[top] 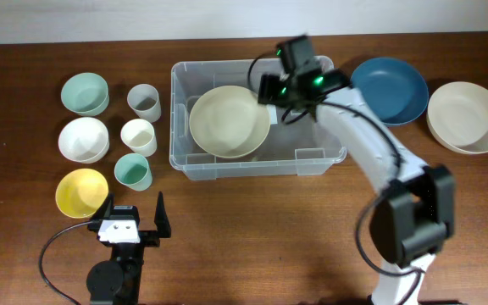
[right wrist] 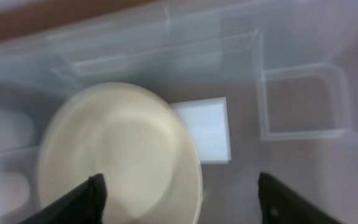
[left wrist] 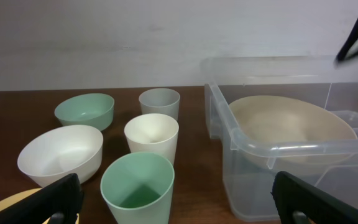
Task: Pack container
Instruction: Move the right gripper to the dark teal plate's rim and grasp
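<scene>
The clear plastic container stands at the table's middle back, with a large cream bowl lying in its left half. The bowl also shows in the right wrist view next to the container's white base label, and in the left wrist view inside the container. My right gripper hovers open and empty over the container, above the bowl's right rim. My left gripper rests open and empty near the table's front left.
Left of the container stand a mint bowl, a white bowl, a yellow bowl, a grey cup, a cream cup and a mint cup. A blue bowl and a cream bowl sit to its right.
</scene>
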